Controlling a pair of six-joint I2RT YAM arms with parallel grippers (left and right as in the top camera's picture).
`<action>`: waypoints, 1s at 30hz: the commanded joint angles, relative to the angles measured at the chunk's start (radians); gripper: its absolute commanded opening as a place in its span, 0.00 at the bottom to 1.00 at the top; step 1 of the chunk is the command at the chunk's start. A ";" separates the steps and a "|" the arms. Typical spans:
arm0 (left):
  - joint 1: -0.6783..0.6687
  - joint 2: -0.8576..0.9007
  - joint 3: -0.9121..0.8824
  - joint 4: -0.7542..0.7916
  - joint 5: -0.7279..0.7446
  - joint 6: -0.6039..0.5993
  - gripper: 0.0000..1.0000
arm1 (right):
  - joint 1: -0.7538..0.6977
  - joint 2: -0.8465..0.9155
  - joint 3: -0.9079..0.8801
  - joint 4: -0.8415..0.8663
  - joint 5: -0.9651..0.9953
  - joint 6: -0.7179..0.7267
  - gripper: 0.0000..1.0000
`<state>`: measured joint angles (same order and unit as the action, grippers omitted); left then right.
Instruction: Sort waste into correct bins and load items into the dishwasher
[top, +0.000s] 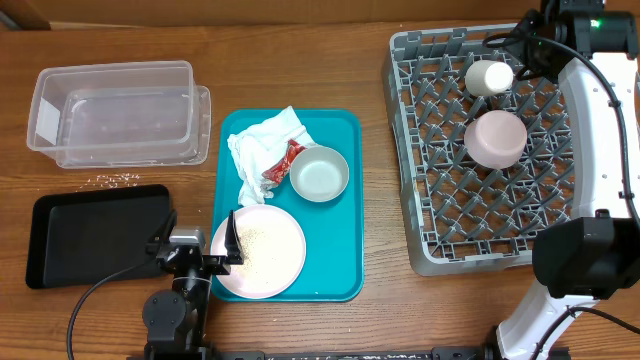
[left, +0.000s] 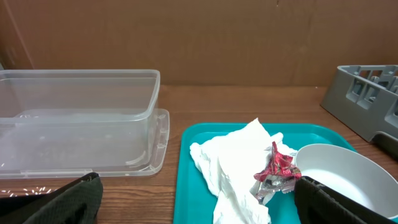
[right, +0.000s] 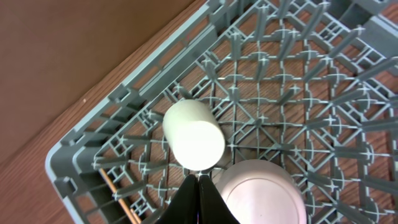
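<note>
Our left gripper (top: 198, 234) is spread wide and empty at the near edge of the teal tray (top: 345, 250), beside the crumb-strewn pink plate (top: 262, 250). Crumpled napkins (top: 262, 140) and a red packet (top: 283, 160) lie beyond it. Our right gripper (right: 199, 186), fingers pinched together, holds nothing above the white cup (right: 194, 134) in the rack (top: 397, 120). We judge the napkins come next: reach forward, grip the bunch low, and lift it clear of the grey bowl (top: 320, 175).

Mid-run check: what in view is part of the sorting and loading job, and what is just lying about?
Part of the job: napkins, red packet, crumbs, clear tub, black tray, pink plate, grey bowl, and the white cup and pink bowl in the dish rack.

Just lying about: teal tray, table, cardboard wall.
</note>
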<state>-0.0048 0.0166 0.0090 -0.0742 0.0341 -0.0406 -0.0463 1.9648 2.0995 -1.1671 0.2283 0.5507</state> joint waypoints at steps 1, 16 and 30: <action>0.004 -0.011 -0.004 -0.001 0.007 0.026 1.00 | -0.006 0.042 -0.006 0.006 0.040 0.031 0.04; 0.004 -0.011 -0.004 -0.001 0.007 0.026 1.00 | -0.006 0.137 -0.006 0.010 -0.020 0.030 0.04; 0.004 -0.011 -0.004 -0.001 0.007 0.026 1.00 | -0.005 0.239 -0.006 0.075 -0.103 0.026 0.04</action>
<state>-0.0048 0.0166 0.0090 -0.0742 0.0341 -0.0406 -0.0460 2.1731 2.0979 -1.1065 0.1776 0.5724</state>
